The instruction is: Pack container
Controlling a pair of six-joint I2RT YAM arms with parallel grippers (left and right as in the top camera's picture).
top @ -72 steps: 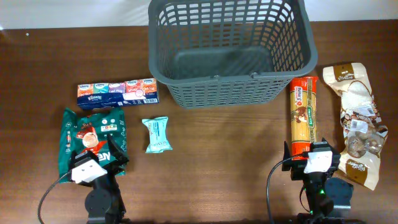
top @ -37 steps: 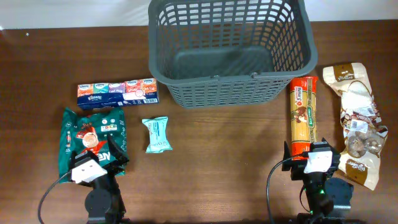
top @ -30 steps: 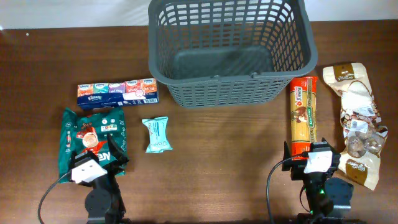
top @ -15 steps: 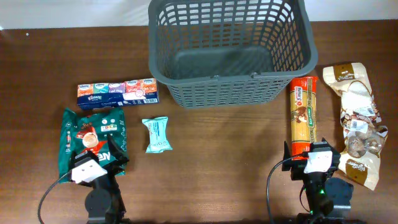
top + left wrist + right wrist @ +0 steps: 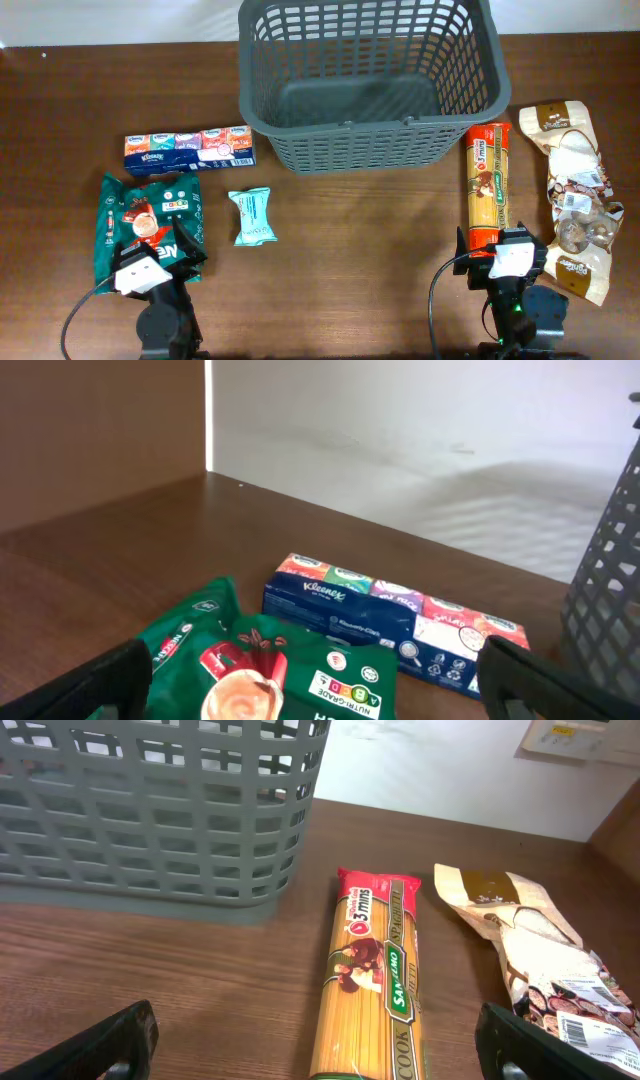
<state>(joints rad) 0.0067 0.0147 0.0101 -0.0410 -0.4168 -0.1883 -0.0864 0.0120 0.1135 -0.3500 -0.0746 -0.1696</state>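
The container, a large dark grey latticed basket, stands at the far middle of the table with nothing inside; its wall also shows in the right wrist view. My left gripper is open and empty over a green coffee packet, also in the left wrist view. My right gripper is open and empty over the near end of a spaghetti packet, also in the right wrist view.
A blue tissue multipack lies behind the coffee packet. A small teal packet lies left of centre. A beige-and-brown snack bag lies at the far right, next to the spaghetti.
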